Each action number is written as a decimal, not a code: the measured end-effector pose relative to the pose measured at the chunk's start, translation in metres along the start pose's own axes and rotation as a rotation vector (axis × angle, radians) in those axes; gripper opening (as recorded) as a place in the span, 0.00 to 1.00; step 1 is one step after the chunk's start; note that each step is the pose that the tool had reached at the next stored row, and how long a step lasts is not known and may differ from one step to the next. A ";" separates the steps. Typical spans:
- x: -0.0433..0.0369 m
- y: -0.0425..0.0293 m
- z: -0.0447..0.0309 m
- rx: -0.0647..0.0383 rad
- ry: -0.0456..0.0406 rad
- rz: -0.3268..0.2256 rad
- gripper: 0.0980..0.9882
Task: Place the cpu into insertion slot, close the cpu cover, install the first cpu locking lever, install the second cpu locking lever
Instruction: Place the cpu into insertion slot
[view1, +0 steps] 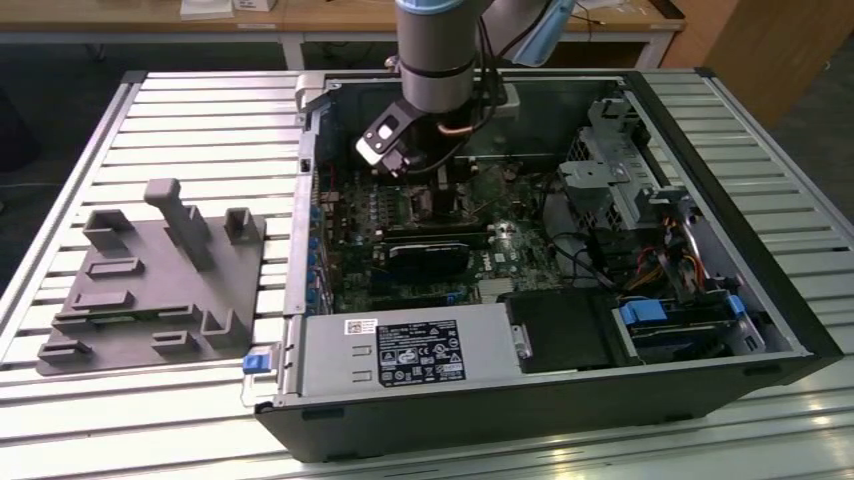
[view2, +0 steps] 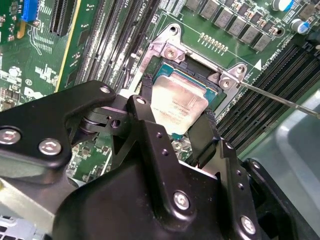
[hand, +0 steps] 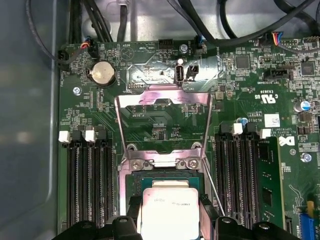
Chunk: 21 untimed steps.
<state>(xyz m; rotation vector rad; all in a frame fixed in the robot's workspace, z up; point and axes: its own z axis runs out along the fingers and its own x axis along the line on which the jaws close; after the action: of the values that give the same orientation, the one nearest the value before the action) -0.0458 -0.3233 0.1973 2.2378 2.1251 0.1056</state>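
Here hand (view2: 176, 119) clasps cpu (hand: 170, 210) at insertion slot (hand: 165, 176), cpu cover (hand: 165, 92) raised

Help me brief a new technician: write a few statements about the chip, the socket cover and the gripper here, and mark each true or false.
1. The gripper has a finger on each of two opposite sides of the chip. True.
2. The cover is folded down over the socket. False: it is swung open, away from the socket, which is left uncovered.
3. The chip lies on the table outside the computer. False: it is at the socket, between the gripper's fingers.
4. The computer case lies with its side open on a slatted table. True.
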 end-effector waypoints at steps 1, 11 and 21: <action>0.0000 -0.0001 0.0007 0.000 0.0001 0.000 0.49; 0.0000 -0.0001 0.0028 0.001 0.0047 -0.054 0.49; 0.0016 0.0010 0.0036 0.001 0.0049 -0.055 0.49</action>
<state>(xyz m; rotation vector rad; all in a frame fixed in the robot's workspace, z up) -0.0445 -0.3217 0.1939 2.1796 2.1874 0.1082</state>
